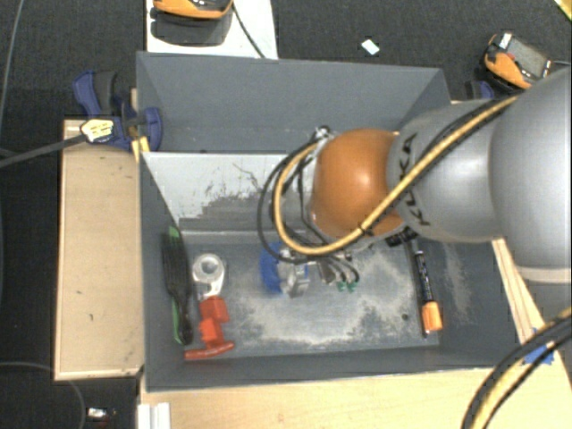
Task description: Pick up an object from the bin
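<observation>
Blue block (271,273) lies mid-floor in the grey bin (268,105), just beside the end effector (308,278), whose opening cannot be told.

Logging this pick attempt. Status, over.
Gripper low at middle of bin, beside small blue object; hold not confirmed. Silver cylinder and red piece apart at view's left, black marker at view's right.
</observation>
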Available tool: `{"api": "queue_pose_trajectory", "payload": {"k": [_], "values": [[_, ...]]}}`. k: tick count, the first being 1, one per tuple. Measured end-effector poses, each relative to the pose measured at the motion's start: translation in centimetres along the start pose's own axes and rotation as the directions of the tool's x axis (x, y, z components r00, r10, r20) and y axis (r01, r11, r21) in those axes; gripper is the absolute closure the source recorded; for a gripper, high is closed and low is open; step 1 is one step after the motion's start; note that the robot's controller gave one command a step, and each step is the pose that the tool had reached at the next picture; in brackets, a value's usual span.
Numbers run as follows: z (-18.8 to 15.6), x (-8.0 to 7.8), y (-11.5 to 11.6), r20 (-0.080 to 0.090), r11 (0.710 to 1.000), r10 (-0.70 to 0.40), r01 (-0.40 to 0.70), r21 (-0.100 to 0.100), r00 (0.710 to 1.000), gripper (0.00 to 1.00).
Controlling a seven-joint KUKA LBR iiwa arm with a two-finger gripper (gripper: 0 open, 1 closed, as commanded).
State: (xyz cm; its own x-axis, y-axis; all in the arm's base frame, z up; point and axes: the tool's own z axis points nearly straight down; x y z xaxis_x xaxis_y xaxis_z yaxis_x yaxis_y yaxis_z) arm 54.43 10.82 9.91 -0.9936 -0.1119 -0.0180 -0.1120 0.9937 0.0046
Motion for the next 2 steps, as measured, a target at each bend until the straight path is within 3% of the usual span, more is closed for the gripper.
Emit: {"api": "queue_pose_trajectory", "payload": {"k": [1,2], "values": [[0.1,4.2,3.5,0.0,0.998,-0.067,0.067,0.0,0.998,1.0],[1.2,2.9,7.7,0.008,0.998,-0.066,0.066,-0.001,0.998,1.0]]}}
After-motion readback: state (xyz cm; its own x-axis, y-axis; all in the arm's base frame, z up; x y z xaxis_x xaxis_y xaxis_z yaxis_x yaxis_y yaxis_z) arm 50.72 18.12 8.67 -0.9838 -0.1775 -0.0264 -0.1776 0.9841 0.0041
